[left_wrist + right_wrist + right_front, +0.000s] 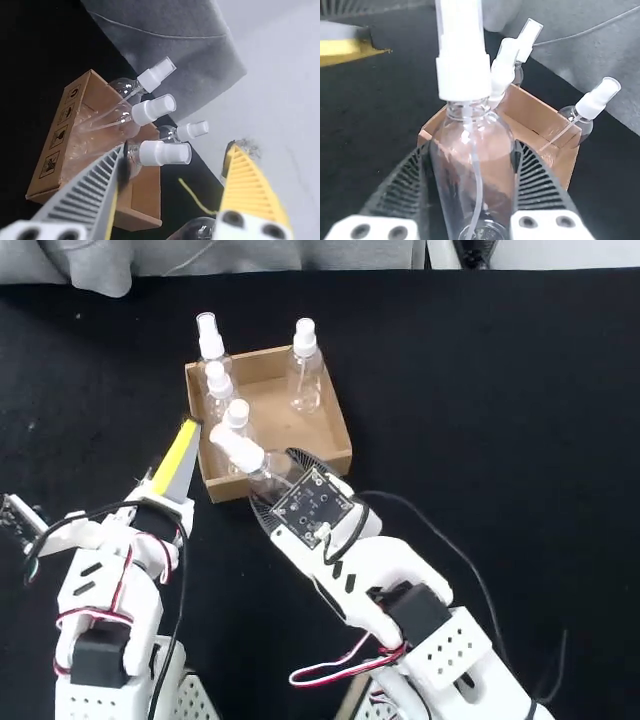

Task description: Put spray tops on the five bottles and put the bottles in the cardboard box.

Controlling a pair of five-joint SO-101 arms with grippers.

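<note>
The cardboard box [330, 425] stands open at the table's middle. A clear bottle with a white spray top [305, 365] stands in its far right corner. Three more capped bottles [218, 390] line its left side. My right gripper [272, 478] is shut on a fifth capped bottle [248, 458], held tilted over the box's near edge. In the right wrist view this bottle [470, 145] sits between the black fingers [540, 185], with the box [540, 125] behind. My left gripper [180, 455] stands open just left of the box, and its wrist view looks at the box [65, 125] past the yellow finger [250, 185].
A grey cloth [100, 265] lies along the table's back edge. A black cable [440, 530] trails over the black table to the right of the right arm. A red and white wire [340, 670] loops at that arm's base.
</note>
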